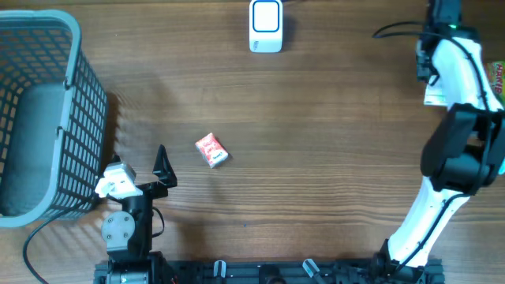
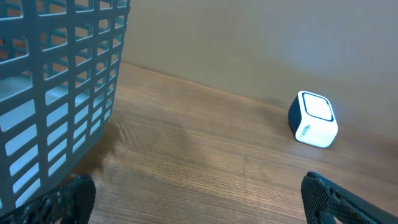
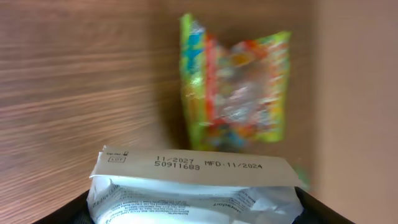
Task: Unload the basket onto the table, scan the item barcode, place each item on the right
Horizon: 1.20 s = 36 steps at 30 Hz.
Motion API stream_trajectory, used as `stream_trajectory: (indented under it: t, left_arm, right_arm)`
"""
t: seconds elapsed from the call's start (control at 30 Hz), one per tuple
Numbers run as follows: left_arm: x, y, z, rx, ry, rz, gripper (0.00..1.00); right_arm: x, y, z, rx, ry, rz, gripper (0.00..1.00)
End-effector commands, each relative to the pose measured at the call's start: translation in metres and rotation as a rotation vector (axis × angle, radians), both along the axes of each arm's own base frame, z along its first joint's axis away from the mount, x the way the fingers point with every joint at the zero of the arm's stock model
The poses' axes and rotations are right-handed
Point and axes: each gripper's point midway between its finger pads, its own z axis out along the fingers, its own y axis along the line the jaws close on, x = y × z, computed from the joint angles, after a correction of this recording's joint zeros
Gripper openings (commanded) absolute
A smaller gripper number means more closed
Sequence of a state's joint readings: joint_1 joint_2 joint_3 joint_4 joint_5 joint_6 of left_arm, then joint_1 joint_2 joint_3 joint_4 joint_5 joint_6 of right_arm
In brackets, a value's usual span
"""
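White packet (image 3: 186, 180) is being pinched by the right gripper (image 3: 189, 214), close under its camera, at the far right side of the table (image 1: 316, 173). Just behind it, a green snack bag (image 3: 239, 93) is being seen lying flat. The left gripper (image 2: 202, 199) is being held spread wide, near the robot, with nothing in it.

To do this step well, the white packet should probably be let go here, not at the scanner (image 1: 266, 25), which is being seen at the far edge, well apart from it. No barcode is being shown, only a printed date. The packet likely just needs to be set down on the table. It should be laid flat there, not crumpled.

Counted from near to far:
- two grippers
- one red box (image 1: 211, 150)
- one grey basket (image 1: 79, 118)
- one white packet
- one green snack bag
- one scanner
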<state>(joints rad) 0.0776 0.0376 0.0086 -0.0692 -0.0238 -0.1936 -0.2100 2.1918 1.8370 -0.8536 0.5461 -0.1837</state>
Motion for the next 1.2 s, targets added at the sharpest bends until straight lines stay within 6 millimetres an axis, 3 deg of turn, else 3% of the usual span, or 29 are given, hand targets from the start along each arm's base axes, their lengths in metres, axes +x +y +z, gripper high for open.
stream_trajectory:
  t: [0.0, 0.07, 0.17, 0.23, 0.33, 0.4, 0.47, 0.63, 0.73, 0.87, 1.0, 1.07, 1.17]
  left_arm:
    - [0.0, -0.003, -0.001, -0.006, 0.002, -0.014, 1.0]
    - [0.0, -0.003, -0.001, -0.007, 0.002, -0.014, 1.0]
    - [0.0, -0.003, -0.001, -0.006, 0.002, -0.014, 1.0]
    - [0.0, -0.003, -0.001, -0.006, 0.002, -0.014, 1.0]
    - [0.0, -0.003, -0.001, -0.006, 0.002, -0.014, 1.0]
    - [0.0, -0.003, -0.001, -0.006, 0.002, -0.014, 1.0]
    - [0.0, -0.003, -0.001, -0.007, 0.002, -0.014, 1.0]
    - [0.0, -0.003, -0.001, -0.006, 0.002, -0.014, 1.0]
    - [0.0, -0.003, -0.001, -0.006, 0.002, -0.014, 1.0]
    - [0.0, -0.003, -0.001, -0.007, 0.002, -0.014, 1.0]
    - [0.0, -0.003, -0.001, -0.006, 0.002, -0.014, 1.0]
    - [0.0, -0.003, -0.001, -0.007, 0.002, -0.014, 1.0]
    - [0.0, -0.003, -0.001, -0.006, 0.002, -0.014, 1.0]
  right_arm:
    - [-0.003, 0.009, -0.02, 0.247, -0.071, -0.071, 0.7]
    - [-0.007, 0.004, -0.021, 0.261, -0.069, -0.082, 0.86]
    - [-0.008, 0.007, -0.01, 0.28, -0.1, -0.11, 1.0]
    - [-0.008, 0.01, 0.004, 0.29, -0.126, -0.114, 1.0]
    - [-0.012, 0.023, 0.044, 0.305, -0.205, -0.127, 1.0]
    - [-0.013, 0.064, 0.059, 0.449, -0.232, -0.092, 1.0]
    - [-0.017, 0.151, 0.072, 0.788, -0.204, 0.032, 1.0]
    - [-0.052, 0.315, 0.078, 1.284, 0.006, 0.202, 1.0]
    - [-0.078, 0.37, 0.056, 1.307, 0.131, 0.094, 1.0]
    - [-0.124, 0.439, 0.021, 1.25, 0.262, 0.119, 1.0]
    - [-0.166, 0.493, -0.011, 1.191, 0.308, 0.167, 0.99]
    - [-0.18, 0.526, -0.015, 1.224, 0.298, 0.2, 0.68]
    - [-0.182, 0.552, -0.009, 1.271, 0.261, 0.245, 0.3]
